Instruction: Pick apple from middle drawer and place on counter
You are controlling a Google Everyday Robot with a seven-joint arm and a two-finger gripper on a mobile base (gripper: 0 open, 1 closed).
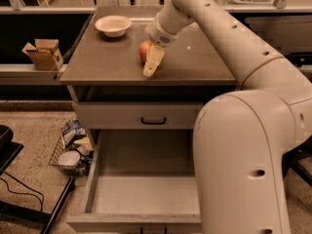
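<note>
The red-orange apple (144, 50) sits on the brown-grey counter (102, 62), near its middle. My gripper (152, 61) is down at the counter, right against the apple's right side and partly covering it. The arm reaches in from the upper right. The middle drawer (146, 199) is pulled wide open below, and its grey floor is bare. The drawer above it (117, 116), with a dark handle, is closed.
A white bowl (113, 25) stands at the counter's back left. A cardboard box (43, 53) sits on the dark ledge to the left. A wire basket of packets (72, 152) stands on the floor left of the open drawer. My arm's bulky body (243, 155) fills the right side.
</note>
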